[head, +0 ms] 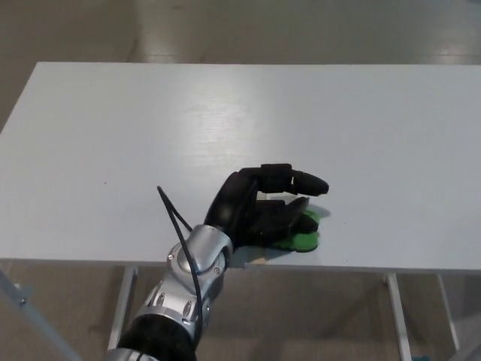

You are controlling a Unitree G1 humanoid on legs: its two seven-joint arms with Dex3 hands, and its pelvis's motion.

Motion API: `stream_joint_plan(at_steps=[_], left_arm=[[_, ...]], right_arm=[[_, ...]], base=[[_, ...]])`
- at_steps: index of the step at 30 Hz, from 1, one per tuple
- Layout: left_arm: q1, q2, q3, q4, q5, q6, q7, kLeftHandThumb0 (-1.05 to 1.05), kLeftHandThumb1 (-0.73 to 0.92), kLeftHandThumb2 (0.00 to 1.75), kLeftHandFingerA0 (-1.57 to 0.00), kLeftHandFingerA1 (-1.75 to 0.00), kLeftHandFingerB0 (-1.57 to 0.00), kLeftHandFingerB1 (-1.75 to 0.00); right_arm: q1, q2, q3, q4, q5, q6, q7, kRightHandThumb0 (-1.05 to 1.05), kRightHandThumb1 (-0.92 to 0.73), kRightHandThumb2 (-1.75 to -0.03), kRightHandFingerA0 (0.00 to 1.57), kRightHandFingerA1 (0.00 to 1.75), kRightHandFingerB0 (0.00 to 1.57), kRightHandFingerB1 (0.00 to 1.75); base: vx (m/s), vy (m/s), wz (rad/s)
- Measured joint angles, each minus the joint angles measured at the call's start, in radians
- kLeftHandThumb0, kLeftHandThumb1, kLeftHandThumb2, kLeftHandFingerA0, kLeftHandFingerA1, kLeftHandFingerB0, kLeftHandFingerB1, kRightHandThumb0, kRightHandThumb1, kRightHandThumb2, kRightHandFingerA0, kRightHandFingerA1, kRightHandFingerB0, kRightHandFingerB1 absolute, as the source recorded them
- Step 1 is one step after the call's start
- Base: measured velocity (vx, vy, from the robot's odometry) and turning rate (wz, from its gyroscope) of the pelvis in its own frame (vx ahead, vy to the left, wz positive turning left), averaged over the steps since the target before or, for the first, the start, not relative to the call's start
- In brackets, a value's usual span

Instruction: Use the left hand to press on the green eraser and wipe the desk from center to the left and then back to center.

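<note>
Pressed flat on the green eraser [302, 235] is the left hand [264, 207], a black hand whose lower fingers [279, 214] are laid over the eraser's top while one thick finger is held out above them, pointing toward the counter's right side; the eraser is pinned under the hand rather than clasped around, so only its right end and near edge are seen past the fingertips. The eraser is found on the white counter [150, 128], close to the counter's near edge and roughly midway along that edge. Just beside the eraser, at the counter's near edge and under the wrist, a small tan strip of tape [259, 259] is partly seen; the rest of it is hidden by the hand. The hand is carried by a silver forearm [192, 274], which is brought in from below the counter's near edge, to the left of the eraser, and a thin black cable [174, 218] is looped from the forearm up over the counter surface. The remainder of the counter surface is seen as plain white with a soft reflection of light toward its far side. Beneath the counter's near edge, pale metal legs [396, 316] are visible against a brownish floor [301, 30], which is also seen beyond the counter's far edge. The right hand is not shown.
</note>
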State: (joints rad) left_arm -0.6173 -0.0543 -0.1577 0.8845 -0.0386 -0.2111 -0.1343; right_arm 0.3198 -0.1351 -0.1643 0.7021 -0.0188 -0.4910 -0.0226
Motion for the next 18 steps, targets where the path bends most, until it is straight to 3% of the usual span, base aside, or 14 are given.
stream_joint_plan(at_steps=[1, 2, 3, 7, 11, 18], left_arm=[[0.002, 0.001, -0.004, -0.012, 0.001, 0.007, -0.006, -0.53, 0.61, 0.59, 0.0, -0.2, -0.11, -0.28], [0.003, 0.003, -0.005, -0.021, 0.0, 0.013, -0.014, -0.53, 0.61, 0.59, 0.0, -0.2, -0.11, -0.28], [0.005, 0.006, -0.005, -0.031, -0.001, 0.018, -0.021, -0.7, 0.45, 0.75, 0.0, 0.0, -0.13, -0.26], [0.017, 0.027, 0.007, -0.106, -0.02, 0.06, -0.09, -0.77, 0.48, 0.82, 0.0, -0.03, -0.07, -0.35], [0.018, 0.063, 0.031, -0.208, -0.052, 0.118, -0.155, -0.82, 0.5, 0.88, 0.0, -0.04, -0.01, -0.29], [0.012, 0.162, 0.074, -0.434, -0.113, 0.234, -0.256, -0.82, 0.49, 0.85, 0.0, -0.04, -0.05, -0.31]], right_arm=[[0.0, -0.001, 0.0, -0.002, 0.0, 0.0, 0.0, -0.26, -0.69, -0.6, 0.79, 0.54, 0.59, 0.47], [-0.001, -0.001, 0.0, -0.003, 0.0, 0.0, 0.001, -0.26, -0.69, -0.6, 0.79, 0.54, 0.59, 0.47], [-0.002, -0.002, 0.0, -0.003, 0.0, 0.0, 0.002, -0.26, -0.69, -0.6, 0.79, 0.54, 0.59, 0.47], [-0.004, -0.005, 0.0, -0.003, 0.003, 0.0, 0.011, -0.25, -0.68, -0.59, 0.79, 0.54, 0.59, 0.47], [-0.002, -0.008, 0.001, -0.003, -0.001, 0.0, 0.01, -0.26, -0.68, -0.6, 0.8, 0.54, 0.6, 0.47], [-0.009, -0.008, -0.001, -0.002, -0.001, 0.0, 0.01, -0.26, -0.68, -0.6, 0.8, 0.54, 0.6, 0.47]], base=[[0.0, 0.0, 0.0], [0.0, 0.0, 0.0], [0.0, 0.0, 0.0], [0.0, 0.0, 0.0], [0.0, 0.0, 0.0], [0.0, 0.0, 0.0]])
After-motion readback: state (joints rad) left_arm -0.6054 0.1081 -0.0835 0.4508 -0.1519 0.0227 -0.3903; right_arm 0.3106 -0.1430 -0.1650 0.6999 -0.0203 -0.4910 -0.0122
